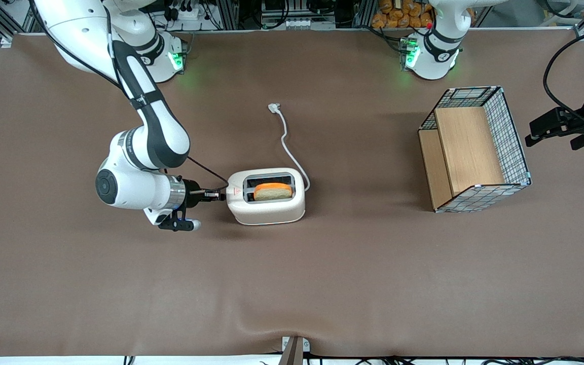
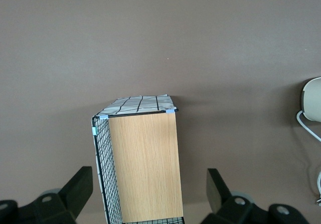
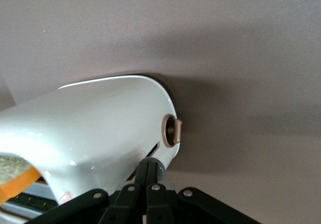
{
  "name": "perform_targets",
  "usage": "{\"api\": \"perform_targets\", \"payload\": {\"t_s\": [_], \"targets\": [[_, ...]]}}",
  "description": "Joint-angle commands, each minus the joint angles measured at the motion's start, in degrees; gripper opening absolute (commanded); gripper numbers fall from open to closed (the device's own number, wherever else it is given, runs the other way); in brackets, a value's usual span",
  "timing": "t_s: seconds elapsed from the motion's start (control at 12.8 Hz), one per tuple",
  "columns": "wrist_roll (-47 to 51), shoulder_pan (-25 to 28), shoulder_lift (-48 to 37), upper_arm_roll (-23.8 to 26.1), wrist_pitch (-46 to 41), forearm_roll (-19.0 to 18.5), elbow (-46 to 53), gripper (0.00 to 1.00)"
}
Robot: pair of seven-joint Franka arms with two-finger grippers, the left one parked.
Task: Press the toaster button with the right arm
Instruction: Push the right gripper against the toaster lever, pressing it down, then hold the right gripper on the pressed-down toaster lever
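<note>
Gripper (image 1: 219, 195) is sitting with fingers pinched together, tips touching the toaster (image 1: 266, 196) at its narrow end. Toaster is lying mid-table, long axis in line with the right arm (image 1: 140, 167). Toaster button (image 3: 172, 130) is showing just beside the fingertips (image 3: 147, 170).

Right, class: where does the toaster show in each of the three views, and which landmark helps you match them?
Front view: toaster mid-table, the shut gripper at its narrow end.
Left wrist view: only its rounded end, at the picture's edge.
Right wrist view: close up, gripper at its end.
Landmarks: white cord (front, left wrist); bread slice (front, right wrist).
</note>
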Motion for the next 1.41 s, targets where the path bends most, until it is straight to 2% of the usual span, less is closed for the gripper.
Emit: {"api": "perform_targets", "payload": {"t_s": [0.0, 1.33], "targets": [[-2.4, 0.6, 0.7, -0.4, 3.0, 1.7, -1.6, 0.00], [-5.5, 2.6, 2.4, -0.4, 9.7, 2.7, -4.6, 0.00]]}}
